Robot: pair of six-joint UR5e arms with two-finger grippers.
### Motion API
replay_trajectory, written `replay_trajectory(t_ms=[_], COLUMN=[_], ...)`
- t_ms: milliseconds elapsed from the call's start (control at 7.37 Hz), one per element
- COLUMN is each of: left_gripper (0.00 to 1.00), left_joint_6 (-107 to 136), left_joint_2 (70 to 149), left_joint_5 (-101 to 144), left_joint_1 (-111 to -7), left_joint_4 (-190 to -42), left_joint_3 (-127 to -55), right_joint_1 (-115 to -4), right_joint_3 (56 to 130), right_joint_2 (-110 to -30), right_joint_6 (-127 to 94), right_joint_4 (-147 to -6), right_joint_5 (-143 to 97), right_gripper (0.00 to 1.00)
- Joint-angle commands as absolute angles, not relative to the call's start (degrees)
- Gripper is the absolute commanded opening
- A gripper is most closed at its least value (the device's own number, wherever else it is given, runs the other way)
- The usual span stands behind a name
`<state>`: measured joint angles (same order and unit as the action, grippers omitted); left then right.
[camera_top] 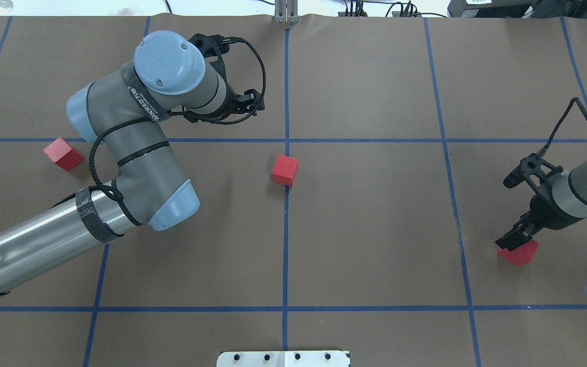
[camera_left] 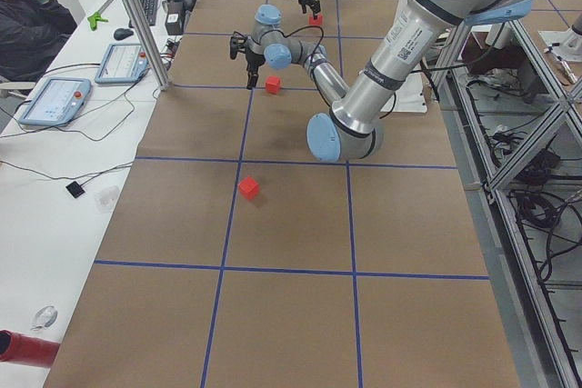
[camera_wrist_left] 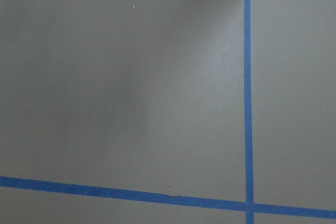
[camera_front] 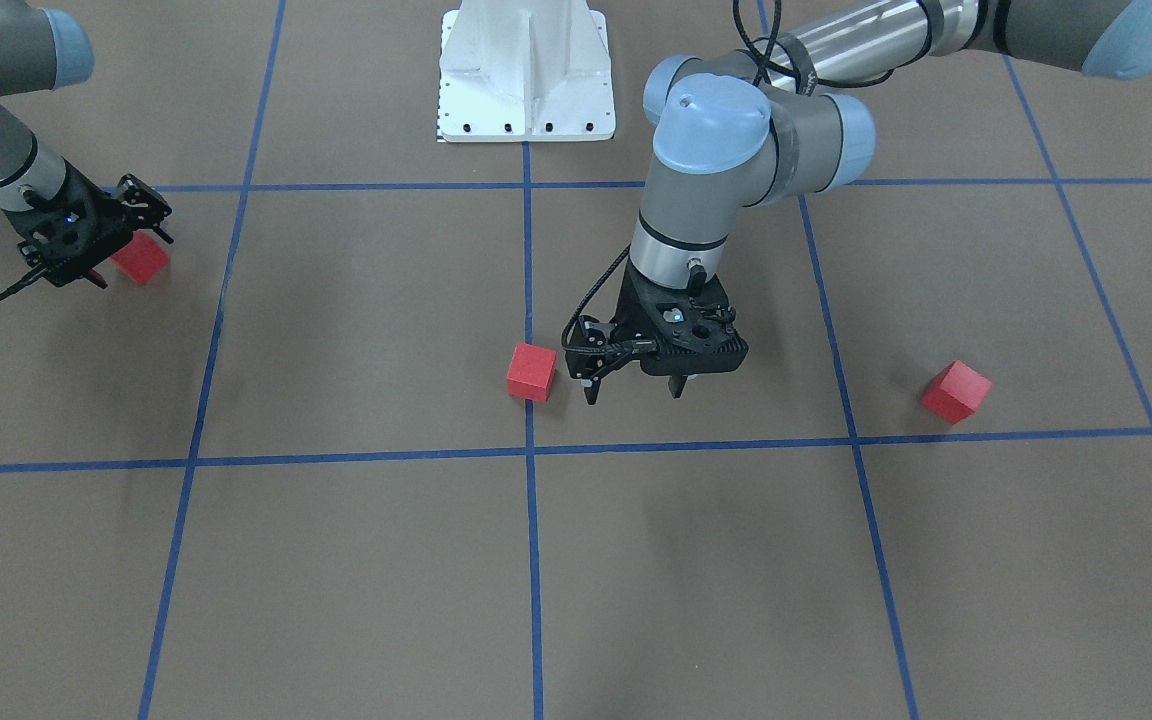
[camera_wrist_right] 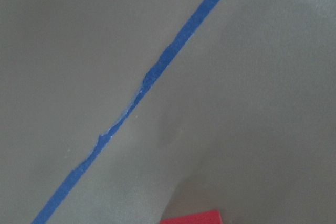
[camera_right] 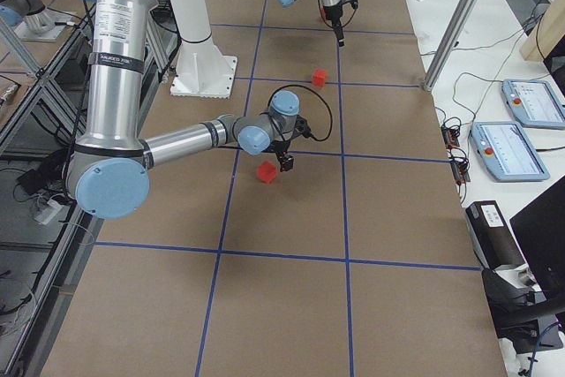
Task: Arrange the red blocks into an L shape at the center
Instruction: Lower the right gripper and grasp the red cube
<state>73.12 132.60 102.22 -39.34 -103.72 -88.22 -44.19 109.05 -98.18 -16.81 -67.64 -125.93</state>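
Three red blocks lie apart on the brown floor. One red block (camera_front: 531,372) (camera_top: 285,169) sits on the middle tape line, just short of the centre crossing (camera_front: 530,452). My left gripper (camera_front: 633,388) hovers right beside it, open and empty. A second red block (camera_front: 141,258) (camera_top: 517,252) lies by my right gripper (camera_front: 76,278) (camera_top: 513,238), which is low next to it and looks open; its top edge shows in the right wrist view (camera_wrist_right: 191,217). A third red block (camera_front: 956,392) (camera_top: 62,153) lies alone on my left side.
The white robot base (camera_front: 526,70) stands on the middle line at the robot's edge. My left arm's wrist (camera_top: 140,168) hangs over the floor between the third block and the centre. Blue tape lines (camera_wrist_left: 248,103) mark large squares.
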Motion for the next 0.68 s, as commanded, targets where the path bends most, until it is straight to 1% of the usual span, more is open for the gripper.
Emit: replay_trajectory(t_ms=[0,136,271,407,543], left_gripper=[1.0,1.0,1.0,1.0,1.0], left_joint_6=[73.1,73.2,73.2,73.2,73.2], left_joint_2=[131.9,131.9,131.8,131.8,131.8], left_joint_5=[102.2,102.2,102.1,102.1,102.1], left_joint_1=[-39.2,-39.1,-39.0,-38.9,-38.9], left_joint_4=[-104.0,-104.0,-104.1,-104.1,-104.1], left_joint_3=[-88.3,-88.3,-88.3,-88.3,-88.3], right_joint_1=[-42.9,-42.9,-42.8,-42.2,-42.2], right_joint_3=[108.8,108.8,108.8,108.7,108.6], right_joint_2=[-99.8,-100.4,-100.8,-101.2,-101.2], right_joint_6=[-16.8,-16.8,-16.8,-16.8,-16.8], right_joint_4=[-67.7,-67.7,-67.7,-67.7,-67.8], right_joint_5=[-125.9,-125.8,-125.8,-125.8,-125.8], right_gripper=[0.99,0.99,0.97,0.9,0.77])
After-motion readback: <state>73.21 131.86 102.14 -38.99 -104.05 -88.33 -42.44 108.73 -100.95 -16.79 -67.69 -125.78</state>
